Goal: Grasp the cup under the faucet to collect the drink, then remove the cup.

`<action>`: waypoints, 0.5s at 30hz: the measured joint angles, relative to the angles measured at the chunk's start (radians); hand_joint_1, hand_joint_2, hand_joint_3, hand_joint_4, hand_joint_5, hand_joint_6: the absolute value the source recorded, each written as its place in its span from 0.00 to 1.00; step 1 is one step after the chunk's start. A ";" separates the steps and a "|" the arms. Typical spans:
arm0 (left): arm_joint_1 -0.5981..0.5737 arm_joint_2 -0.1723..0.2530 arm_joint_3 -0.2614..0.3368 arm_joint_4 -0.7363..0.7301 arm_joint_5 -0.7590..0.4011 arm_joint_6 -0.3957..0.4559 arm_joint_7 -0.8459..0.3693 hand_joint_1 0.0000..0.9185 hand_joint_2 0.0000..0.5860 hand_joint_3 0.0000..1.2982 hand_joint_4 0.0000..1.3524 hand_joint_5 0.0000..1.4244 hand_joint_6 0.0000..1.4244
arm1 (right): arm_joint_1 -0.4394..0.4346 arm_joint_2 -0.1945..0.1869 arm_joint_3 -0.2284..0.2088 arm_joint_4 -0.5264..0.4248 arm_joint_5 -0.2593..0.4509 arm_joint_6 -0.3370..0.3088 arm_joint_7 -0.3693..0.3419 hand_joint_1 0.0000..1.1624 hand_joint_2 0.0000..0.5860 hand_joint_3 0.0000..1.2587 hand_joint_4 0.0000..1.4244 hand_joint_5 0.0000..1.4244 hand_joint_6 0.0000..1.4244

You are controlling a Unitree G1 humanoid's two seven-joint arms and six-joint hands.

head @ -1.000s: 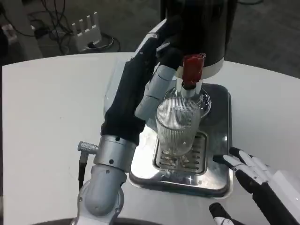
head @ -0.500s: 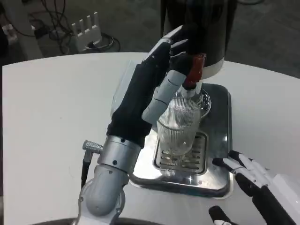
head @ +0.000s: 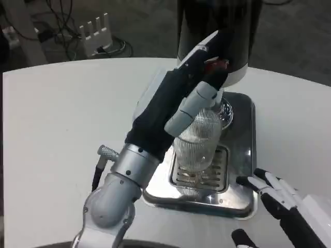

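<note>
A ribbed clear glass cup [head: 199,142] stands upright on the grate [head: 218,169] of the steel drip tray [head: 242,150], right under the faucet. My left hand [head: 178,98] reaches over and past the cup up to the red faucet lever [head: 221,64]. Its fingers lie against the lever and hide most of it, while its thumb [head: 192,107] hangs in front of the cup's rim. Whether the fingers grip the lever is not clear. My right hand [head: 282,199] waits at the tray's near right corner, fingers apart, holding nothing.
The black drink dispenser [head: 217,20] rises behind the tray. White table [head: 57,119] stretches to the left and right of it. A white power strip [head: 95,31] and cables lie on the floor beyond the table's far edge.
My left hand has moved right, from beside the cup onto the red lever, now covering it. The right hand has barely moved. The cup stays put.
</note>
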 measured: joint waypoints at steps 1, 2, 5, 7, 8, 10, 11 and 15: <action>-0.001 0.005 0.004 0.003 -0.018 0.000 -0.019 0.00 0.11 0.08 0.03 0.11 0.09 | 0.001 0.000 0.000 0.000 0.000 0.000 0.000 0.41 0.81 0.11 0.00 0.00 0.00; -0.005 0.015 0.010 0.009 -0.036 0.000 -0.046 0.00 0.10 0.07 0.03 0.11 0.09 | 0.002 0.000 0.001 0.000 0.001 0.000 0.000 0.41 0.81 0.11 0.00 0.00 0.00; -0.015 0.032 0.017 0.017 -0.074 0.000 -0.103 0.00 0.10 0.07 0.04 0.11 0.09 | 0.001 0.000 0.014 0.000 0.000 -0.002 -0.001 0.41 0.81 0.11 0.00 0.00 0.00; -0.014 0.035 0.019 0.016 -0.084 0.000 -0.114 0.00 0.11 0.08 0.06 0.13 0.10 | -0.001 0.000 0.018 0.000 -0.002 -0.002 -0.001 0.41 0.81 0.11 0.00 0.00 0.00; -0.014 0.037 0.020 0.013 -0.094 0.000 -0.121 0.00 0.11 0.08 0.07 0.13 0.10 | -0.001 0.000 0.019 0.000 -0.003 -0.002 -0.001 0.41 0.81 0.11 0.00 0.00 0.00; -0.013 0.041 0.022 0.005 -0.104 0.000 -0.126 0.00 0.11 0.09 0.08 0.14 0.11 | -0.002 0.000 0.020 0.000 -0.005 -0.002 -0.002 0.41 0.81 0.11 0.00 0.00 0.00; -0.013 0.043 0.023 -0.004 -0.106 0.000 -0.128 0.00 0.11 0.09 0.09 0.15 0.11 | -0.002 0.000 0.022 0.000 -0.006 -0.002 -0.002 0.41 0.81 0.11 0.00 0.00 0.00; -0.010 0.055 0.027 -0.025 -0.107 0.000 -0.130 0.00 0.11 0.10 0.10 0.16 0.13 | -0.007 0.000 0.033 0.000 -0.006 -0.002 -0.002 0.41 0.81 0.11 0.01 0.00 0.00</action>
